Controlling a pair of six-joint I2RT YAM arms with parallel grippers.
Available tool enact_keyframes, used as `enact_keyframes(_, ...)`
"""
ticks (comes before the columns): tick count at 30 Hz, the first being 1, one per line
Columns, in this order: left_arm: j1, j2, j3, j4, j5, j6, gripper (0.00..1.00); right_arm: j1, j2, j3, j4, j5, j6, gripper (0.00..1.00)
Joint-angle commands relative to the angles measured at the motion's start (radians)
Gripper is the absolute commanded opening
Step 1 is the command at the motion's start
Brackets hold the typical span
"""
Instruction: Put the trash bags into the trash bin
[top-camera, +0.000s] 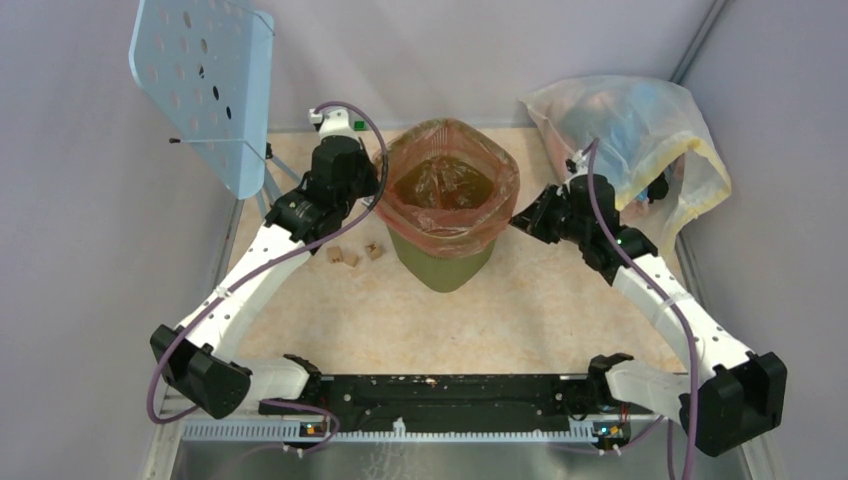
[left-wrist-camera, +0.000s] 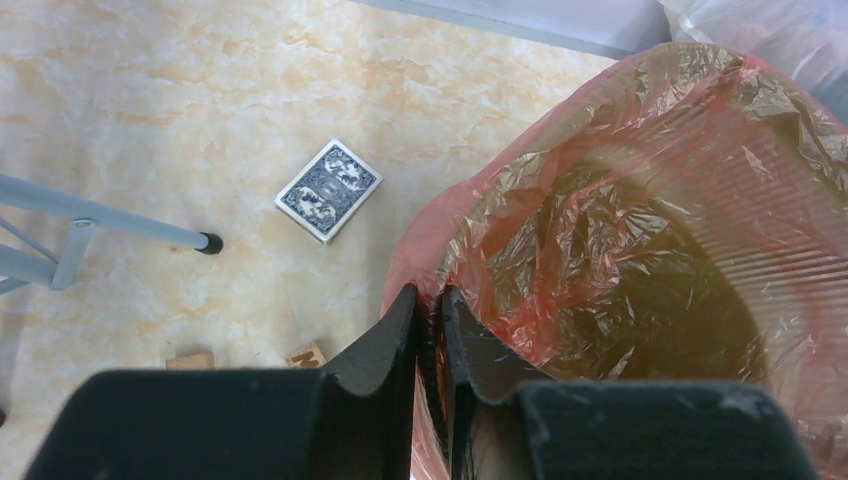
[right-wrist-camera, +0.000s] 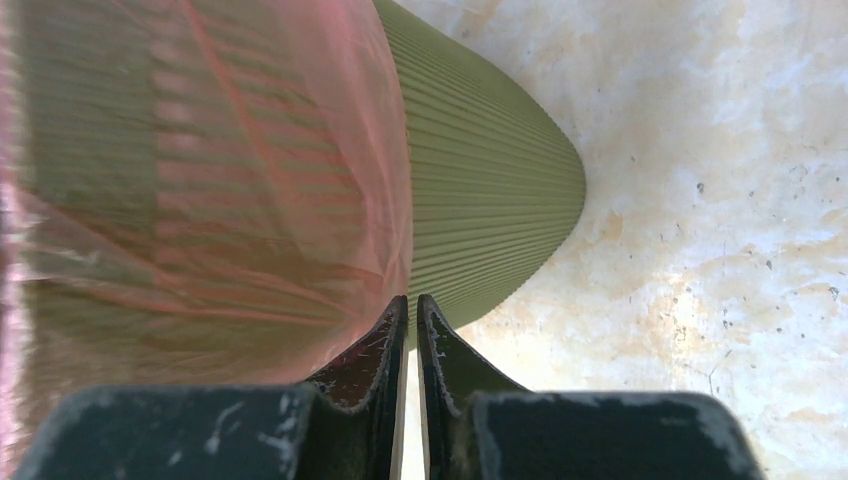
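Red-orange bag (top-camera: 447, 185) lines the green bin (top-camera: 440, 262), folded over its rim; we see the left pincer (left-wrist-camera: 430, 305) pinching that fold, the right pincer (right-wrist-camera: 412, 312) nearly pressed together, gripping nothing

1 translucent red-orange trash bag (top-camera: 447, 190), crinkly, lines the upright olive-green trash bin (top-camera: 440, 262); its mouth is folded over the rim and hangs partway down the sides.
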Motion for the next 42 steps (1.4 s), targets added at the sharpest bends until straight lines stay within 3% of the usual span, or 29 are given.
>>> enact_keyframes(1,-0.002,0.019,-0.020,0.049,0.075,-0.001,0.18,-0.018,0.011,-0.010,0.053,-0.047,-0.032,0.07)
enact_keyframes(6,0.001,0.012,-0.011,0.050,0.087,0.001,0.22,-0.049,-0.071,-0.019,0.017,-0.028,-0.072,0.10)
enact_keyframes(12,0.005,-0.017,0.069,0.011,0.124,0.007,0.40,-0.057,-0.166,0.002,-0.050,-0.027,-0.160,0.23)
enact_keyframes(19,0.006,-0.069,0.150,-0.079,0.139,0.026,0.56,-0.057,-0.139,0.266,-0.243,-0.030,-0.339,0.40)
enact_keyframes(23,0.007,-0.114,0.118,-0.110,0.122,0.038,0.58,-0.048,-0.036,0.500,-0.411,-0.066,-0.434,0.29)
enact_keyframes(26,0.018,-0.126,0.077,-0.105,0.114,0.043,0.57,0.010,0.049,0.634,-0.481,-0.027,-0.489,0.04)
enact_keyframes(27,0.027,-0.124,0.073,-0.104,0.123,0.044,0.56,0.045,0.089,0.676,-0.496,0.000,-0.513,0.00)
enact_keyframes(32,0.071,-0.121,0.054,-0.076,0.187,0.025,0.43,0.208,0.286,0.889,-0.576,0.059,-0.593,0.00)
enact_keyframes(42,0.162,-0.140,-0.068,-0.055,0.255,-0.008,0.22,0.354,0.682,1.236,-0.776,0.108,-0.751,0.00)
